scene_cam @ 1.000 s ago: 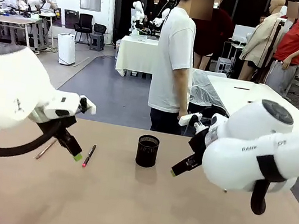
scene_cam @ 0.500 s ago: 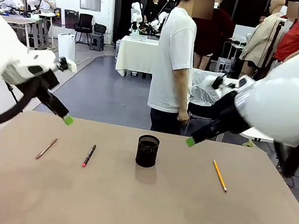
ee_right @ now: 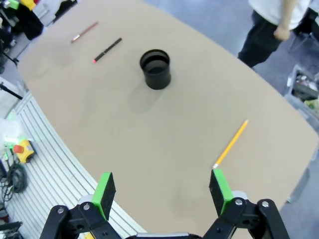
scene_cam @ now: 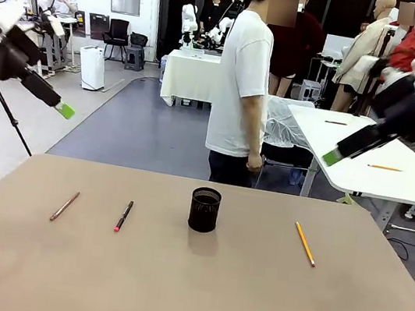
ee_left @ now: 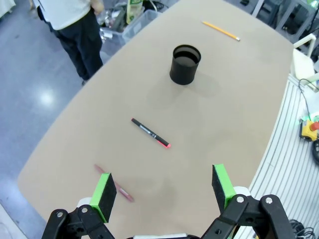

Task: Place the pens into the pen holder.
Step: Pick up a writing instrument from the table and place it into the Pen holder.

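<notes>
Over the table [scene_cam: 185, 294], left end effector [ee_left: 163, 191] and right end effector [ee_right: 162, 191] hang open, empty; pens [scene_cam: 123, 216] lie flat.

Bright even overhead light, soft shadows, sharp focus, wide-angle bending at edges.

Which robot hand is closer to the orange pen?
The right. The right gripper hangs high, roughly above the orange pen; the left gripper hangs high on the opposite side, beyond the pen holder.
</notes>
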{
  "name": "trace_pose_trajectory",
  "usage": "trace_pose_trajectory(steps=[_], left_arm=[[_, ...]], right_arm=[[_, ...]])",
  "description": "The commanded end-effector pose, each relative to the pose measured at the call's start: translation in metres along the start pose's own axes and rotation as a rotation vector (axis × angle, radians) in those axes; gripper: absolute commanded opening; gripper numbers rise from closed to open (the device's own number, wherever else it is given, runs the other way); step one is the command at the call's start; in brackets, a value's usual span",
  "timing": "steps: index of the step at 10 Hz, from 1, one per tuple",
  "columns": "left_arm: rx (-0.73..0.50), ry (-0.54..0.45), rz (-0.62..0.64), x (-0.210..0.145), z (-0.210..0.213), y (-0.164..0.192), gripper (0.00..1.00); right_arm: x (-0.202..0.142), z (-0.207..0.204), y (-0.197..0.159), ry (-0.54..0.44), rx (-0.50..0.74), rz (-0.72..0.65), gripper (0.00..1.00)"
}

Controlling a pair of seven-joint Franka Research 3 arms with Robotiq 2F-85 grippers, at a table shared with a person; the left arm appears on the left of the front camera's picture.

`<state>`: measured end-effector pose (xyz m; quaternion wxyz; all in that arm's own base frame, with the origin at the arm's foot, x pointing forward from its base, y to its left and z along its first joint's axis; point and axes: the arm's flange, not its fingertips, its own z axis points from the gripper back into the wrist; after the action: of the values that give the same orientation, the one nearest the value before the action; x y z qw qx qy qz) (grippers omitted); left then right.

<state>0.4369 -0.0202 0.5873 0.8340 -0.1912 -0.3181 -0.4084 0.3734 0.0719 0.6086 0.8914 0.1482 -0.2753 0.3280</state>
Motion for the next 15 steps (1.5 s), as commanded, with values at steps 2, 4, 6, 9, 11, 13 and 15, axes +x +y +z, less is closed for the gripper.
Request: trace_pose_trajectory(steps=[2,4,6,9,11,13,15], left_arm=[[0.002,-0.027,0.008,-0.004,0.02,0.019,1.0],[0.027,-0.036,0.013,-0.003,0.036,0.025,1.0],[0.05,-0.057,0.01,0.004,0.049,0.024,1.0],[0.08,-0.048,-0.011,0.023,0.063,0.022,1.0],[0.059,-0.053,-0.023,0.023,0.06,0.015,1.0],[0.083,-0.051,-0.028,0.025,0.063,0.017,1.0],[0.083,-0.051,-0.028,0.025,0.063,0.017,1.0]], right_arm=[[0.007,0.044,-0.037,-0.017,0.013,-0.006,1.0],[0.005,0.071,-0.05,-0.078,-0.005,0.043,1.0],[-0.004,0.08,-0.07,-0.131,0.026,0.066,1.0],[-0.026,0.058,-0.101,-0.159,0.04,0.084,1.0],[-0.032,0.051,-0.106,-0.175,0.025,0.09,1.0],[-0.03,0.045,-0.108,-0.212,-0.033,0.099,1.0],[-0.032,0.053,-0.108,-0.146,0.024,0.073,1.0]])
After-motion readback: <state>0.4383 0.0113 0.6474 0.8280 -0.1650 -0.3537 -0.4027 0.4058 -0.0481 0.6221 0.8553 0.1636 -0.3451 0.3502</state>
